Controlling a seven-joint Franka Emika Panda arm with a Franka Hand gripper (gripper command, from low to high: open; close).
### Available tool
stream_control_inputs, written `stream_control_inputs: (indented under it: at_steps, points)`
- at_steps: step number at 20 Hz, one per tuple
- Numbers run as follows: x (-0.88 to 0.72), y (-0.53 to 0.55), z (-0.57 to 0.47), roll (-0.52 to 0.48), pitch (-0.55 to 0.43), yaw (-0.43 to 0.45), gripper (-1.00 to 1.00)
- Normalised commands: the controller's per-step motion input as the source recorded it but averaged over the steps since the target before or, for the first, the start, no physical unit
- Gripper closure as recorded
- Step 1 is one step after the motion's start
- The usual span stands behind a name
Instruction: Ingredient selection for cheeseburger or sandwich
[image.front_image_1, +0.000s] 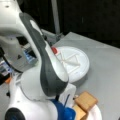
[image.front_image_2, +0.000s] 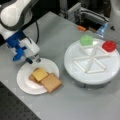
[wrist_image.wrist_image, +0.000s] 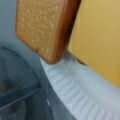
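Toast slice (wrist_image.wrist_image: 42, 27) leans on cheese (image.front_image_2: 40, 74); claw (image.front_image_2: 33, 60) beside plate (image.front_image_2: 25, 85), grip unclear.

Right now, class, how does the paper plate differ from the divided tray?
The paper plate is smaller, plain and holds toast and cheese; the divided tray is larger, ribbed into wedges, holding green lettuce and a red disc. Both are white and round.

Arm bent low, tool (image.front_image_2: 33, 60) pointing down
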Motion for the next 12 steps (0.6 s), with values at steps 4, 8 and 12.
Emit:
stream_control_inputs:
  at_steps: [4, 8, 12]
  points:
    - [-0.05, 0.23, 0.34, -0.332, 0.111, 0.015, -1.00]
    - [-0.09, 0.32, 0.31, -0.587, 0.095, 0.039, -1.00]
    - [-0.09, 0.40, 0.26, -0.662, 0.078, 0.064, -1.00]
